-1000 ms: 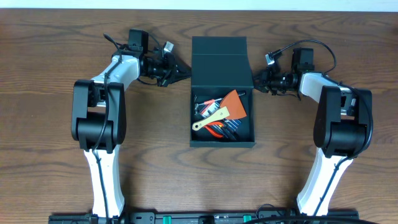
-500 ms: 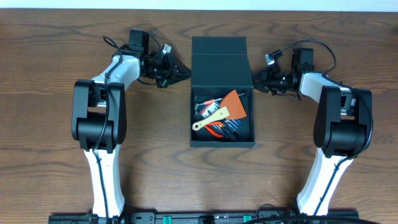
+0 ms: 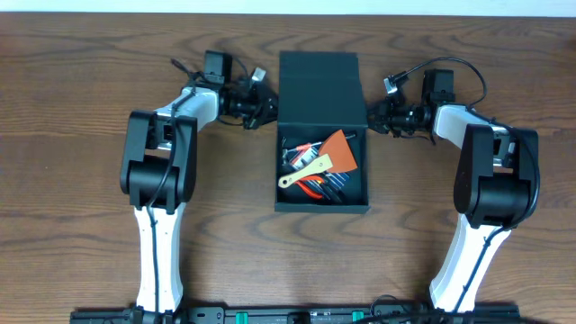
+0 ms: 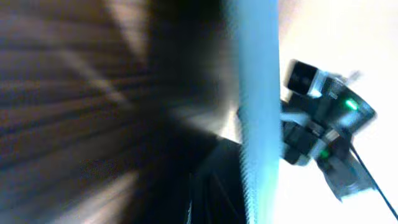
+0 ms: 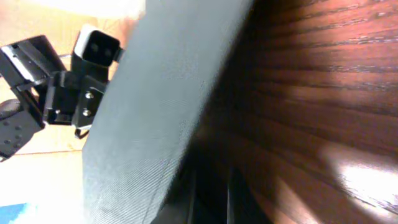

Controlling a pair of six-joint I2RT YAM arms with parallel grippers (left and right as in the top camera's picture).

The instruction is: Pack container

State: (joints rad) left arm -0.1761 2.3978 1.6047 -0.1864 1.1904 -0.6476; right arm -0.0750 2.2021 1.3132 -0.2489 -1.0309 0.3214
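**Overhead:** The tabletop (image 3: 72, 108) is dark brown wood with a strong grain. A pale strip (image 3: 288, 6) runs along its far edge and a black rail (image 3: 297, 315) along the near edge. The container (image 3: 319, 85) sits in the middle, between the two arms, with its flap lid raised at the far side. Its near compartment is open and holds an orange scraper (image 3: 339, 148) with a tan handle, lying on a jumble of small dark and red tools (image 3: 315, 187). The left gripper (image 3: 267, 106) has its tip at the lid's left edge and the right gripper (image 3: 371, 120) at the lid's right edge. Both have their jaws drawn together, and nothing shows between them.

**Left wrist:** This view is heavily blurred. A pale blue-grey edge of the lid (image 4: 252, 93) stands upright through the middle, with streaked wood on the left. The right arm's wrist (image 4: 323, 137), showing green lights, lies beyond it against a whitish background.

**Right wrist:** The lid's grey woven face (image 5: 155, 112) fills the centre on a slant, with reddish wood to the right. The left arm's wrist (image 5: 62, 87) is beyond the lid on the left.

**Compared with half a second ago:** The left arm has swung to the right, bringing its elbow and wrist nearer the container. The right arm, the container and its contents lie as before.
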